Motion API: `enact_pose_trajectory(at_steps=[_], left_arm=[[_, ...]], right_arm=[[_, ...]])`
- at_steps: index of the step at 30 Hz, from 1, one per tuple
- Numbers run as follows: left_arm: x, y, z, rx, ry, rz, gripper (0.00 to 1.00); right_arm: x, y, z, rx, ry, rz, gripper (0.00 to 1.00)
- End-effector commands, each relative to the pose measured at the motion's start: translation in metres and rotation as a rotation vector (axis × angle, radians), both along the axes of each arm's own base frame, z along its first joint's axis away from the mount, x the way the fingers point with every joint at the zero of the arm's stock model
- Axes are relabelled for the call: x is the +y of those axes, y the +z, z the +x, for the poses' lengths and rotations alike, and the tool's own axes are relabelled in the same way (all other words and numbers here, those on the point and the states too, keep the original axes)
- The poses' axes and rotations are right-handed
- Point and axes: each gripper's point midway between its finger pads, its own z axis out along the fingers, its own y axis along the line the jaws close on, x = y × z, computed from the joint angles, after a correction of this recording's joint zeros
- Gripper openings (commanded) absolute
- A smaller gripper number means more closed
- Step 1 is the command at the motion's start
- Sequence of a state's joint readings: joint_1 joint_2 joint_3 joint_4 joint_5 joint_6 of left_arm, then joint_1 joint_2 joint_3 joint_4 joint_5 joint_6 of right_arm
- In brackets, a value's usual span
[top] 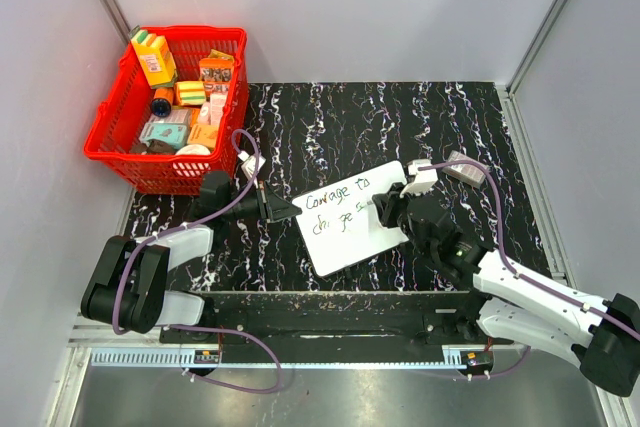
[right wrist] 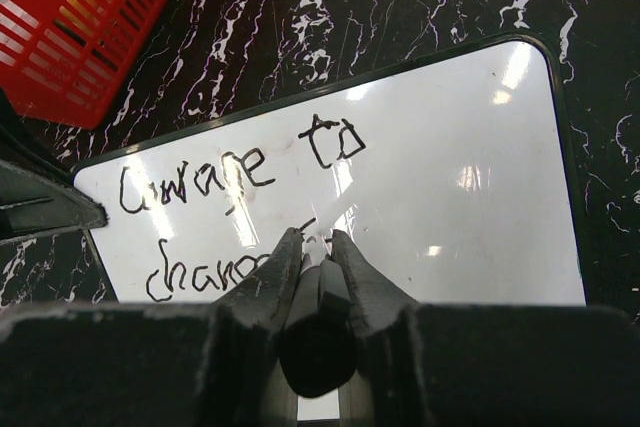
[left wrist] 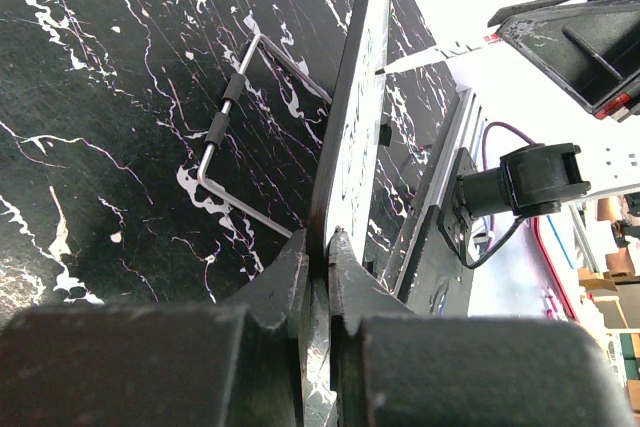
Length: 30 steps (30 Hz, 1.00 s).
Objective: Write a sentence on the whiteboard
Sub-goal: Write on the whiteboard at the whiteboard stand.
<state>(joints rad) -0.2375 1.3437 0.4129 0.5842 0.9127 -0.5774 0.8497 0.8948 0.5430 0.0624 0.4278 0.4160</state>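
The whiteboard lies tilted on the black marble table, between both arms. The sentence reads "Courage to" on its top line, with "change" and the start of a next word below. My left gripper is shut on the board's left edge; in the left wrist view the board runs edge-on between the jaws of that gripper. My right gripper is shut on a dark marker, its tip touching the board at the end of the second line of writing. In the top view the right gripper sits over the board's right side.
A red basket full of several small packages stands at the table's far left corner; it also shows in the right wrist view. A bent wire stand sticks out behind the board. Grey walls close in the table on three sides.
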Motion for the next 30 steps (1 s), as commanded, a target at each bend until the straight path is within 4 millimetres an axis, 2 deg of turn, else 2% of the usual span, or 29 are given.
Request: enact_pose_trajectory(at_steps=[1, 20, 28, 30], left_arm=[[0.01, -0.01, 0.024, -0.118, 0.082, 0.089, 0.0], [0.01, -0.01, 0.024, -0.118, 0.082, 0.09, 0.0], [0.01, -0.01, 0.024, -0.118, 0.08, 0.091, 0.0], [0.01, -0.01, 0.024, -0.117, 0.082, 0.09, 0.0]], right_arm=[[-0.003, 0.001, 0.001, -0.003, -0.015, 0.009, 0.0], [-0.003, -0.013, -0.011, 0.048, 0.026, 0.001, 0.0], [-0.005, -0.012, -0.013, 0.045, 0.027, 0.011, 0.0], [-0.009, -0.019, -0.014, 0.066, 0.018, -0.017, 0.0]])
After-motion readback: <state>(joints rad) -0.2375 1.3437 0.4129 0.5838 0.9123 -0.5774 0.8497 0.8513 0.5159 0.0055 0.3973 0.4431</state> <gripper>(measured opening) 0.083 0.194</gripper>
